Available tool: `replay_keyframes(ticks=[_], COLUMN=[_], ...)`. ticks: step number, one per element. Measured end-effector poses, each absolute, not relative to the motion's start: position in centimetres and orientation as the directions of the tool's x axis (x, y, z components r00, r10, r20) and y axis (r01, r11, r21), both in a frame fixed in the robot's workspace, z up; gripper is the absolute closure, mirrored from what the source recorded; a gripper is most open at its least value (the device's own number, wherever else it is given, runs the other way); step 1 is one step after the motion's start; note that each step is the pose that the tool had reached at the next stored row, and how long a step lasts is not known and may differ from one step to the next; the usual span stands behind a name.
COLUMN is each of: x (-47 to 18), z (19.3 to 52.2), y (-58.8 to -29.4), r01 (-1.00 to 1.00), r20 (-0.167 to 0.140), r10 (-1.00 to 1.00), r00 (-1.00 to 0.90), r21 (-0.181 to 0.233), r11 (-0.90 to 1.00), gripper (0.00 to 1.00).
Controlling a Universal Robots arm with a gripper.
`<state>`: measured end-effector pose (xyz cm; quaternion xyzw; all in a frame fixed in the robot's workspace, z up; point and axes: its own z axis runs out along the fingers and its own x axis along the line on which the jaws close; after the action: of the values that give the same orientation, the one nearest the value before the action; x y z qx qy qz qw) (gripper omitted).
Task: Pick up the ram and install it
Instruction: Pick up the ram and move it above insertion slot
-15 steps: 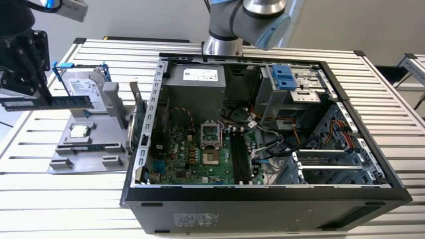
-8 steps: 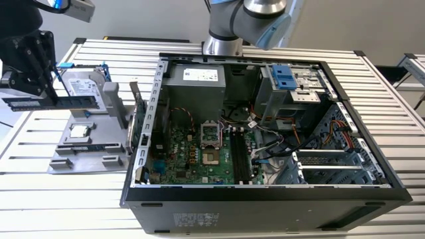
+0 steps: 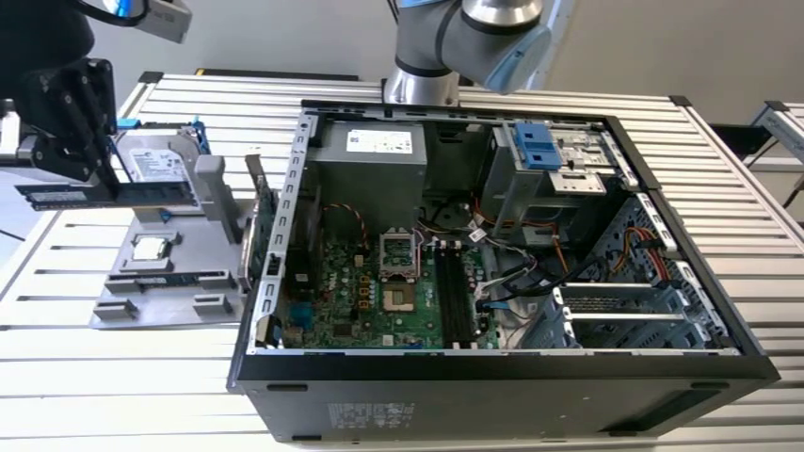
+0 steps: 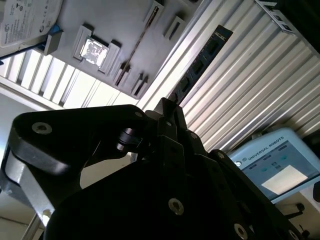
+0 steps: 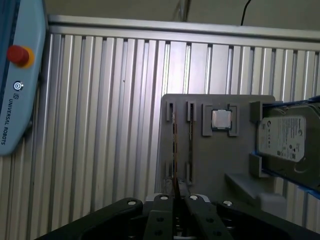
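My gripper [image 3: 86, 179] hangs above the grey parts tray [image 3: 157, 306] at the exterior view's left, shut on the ram [image 3: 138, 191]. The ram is a long thin board held level and clear of the tray. In the second wrist view the ram [image 4: 200, 62] runs out from the fingertips [image 4: 167, 107] and shows a row of dark chips. In the first wrist view it appears edge-on [image 5: 174, 145] above the shut gripper [image 5: 176, 194]. The open computer case [image 3: 282, 235] lies to the exterior view's right. Its dark memory slots [image 3: 455, 292] sit on the motherboard.
On the tray lie another thin stick [image 3: 169, 280], a square processor [image 3: 151, 248] and a silver hard drive [image 3: 157, 160] in a blue frame. An expansion card [image 3: 264, 235] stands by the case wall. A teach pendant [image 5: 15, 75] rests on the slatted table.
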<state>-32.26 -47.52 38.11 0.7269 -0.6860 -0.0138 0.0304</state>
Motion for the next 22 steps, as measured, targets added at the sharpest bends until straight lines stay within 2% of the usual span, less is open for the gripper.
replay_keyframes(ticks=[22], x=[-30.1], z=[38.1], y=[-47.5], r01=[-0.997], r20=[0.022], r10=[-0.999], r00=[0.049], r21=[0.063], r11=[-0.047], gripper=[1.0])
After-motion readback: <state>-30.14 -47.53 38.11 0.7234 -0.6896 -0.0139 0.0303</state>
